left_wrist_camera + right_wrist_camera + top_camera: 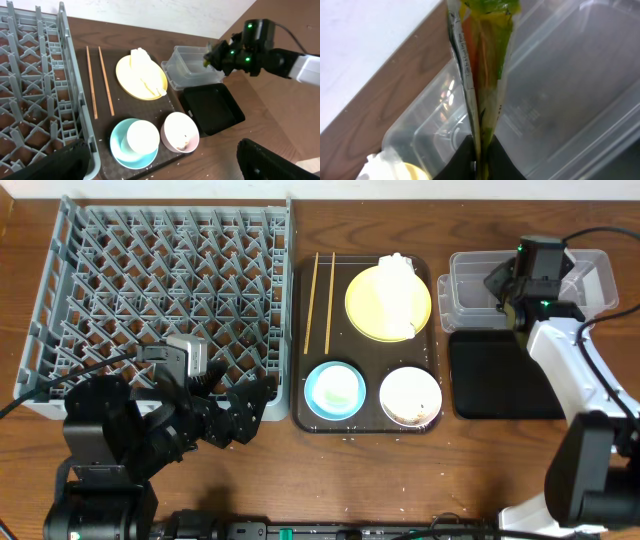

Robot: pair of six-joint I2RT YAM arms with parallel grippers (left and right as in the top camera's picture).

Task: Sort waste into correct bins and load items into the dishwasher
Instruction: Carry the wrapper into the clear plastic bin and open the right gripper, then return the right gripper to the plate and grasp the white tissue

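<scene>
The right gripper [480,161] pinches one end of the thin yellow-green-orange wrapper packet [482,65]. The packet's long axis runs straight out from the fingertips, its free end pointing away, above the clear plastic rectangular tub [570,100] just beyond. The left gripper [245,410] stands spread wide and holds nothing.

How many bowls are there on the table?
2, both at the near edge of the brown tray: a light blue bowl holding a white cup, and a white bowl beside it.
</scene>
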